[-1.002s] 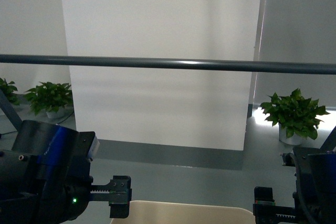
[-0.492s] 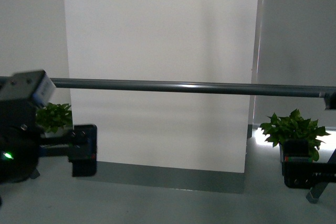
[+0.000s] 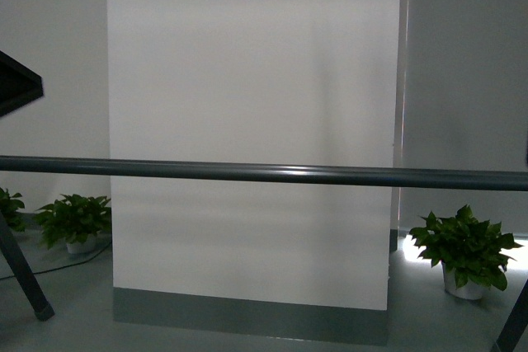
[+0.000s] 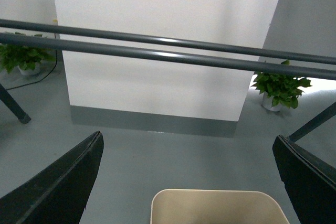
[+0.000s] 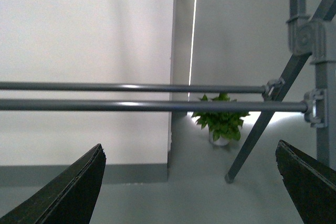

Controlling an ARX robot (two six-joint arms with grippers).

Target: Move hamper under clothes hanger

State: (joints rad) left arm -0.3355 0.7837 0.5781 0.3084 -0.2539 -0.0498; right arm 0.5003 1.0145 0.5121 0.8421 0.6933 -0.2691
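No writing is seen. Both arms have mostly left the front view since earlier; the left gripper (image 4: pixel 186 182) and right gripper (image 5: pixel 191 187) are spread wide above the hamper (image 4: pixel 218 208) and near the clothes hanger (image 3: pixel 264 173).

Clothes hanger (image 3: pixel 264 174) grey metal tube, slight sheen; hamper (image 4: pixel 218 207) smooth matt beige plastic

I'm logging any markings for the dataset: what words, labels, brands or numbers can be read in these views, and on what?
None: no text, label, brand or number shows in any view. The clothes hanger bars, the hamper, the white wall panel and the plant pots are all unmarked.
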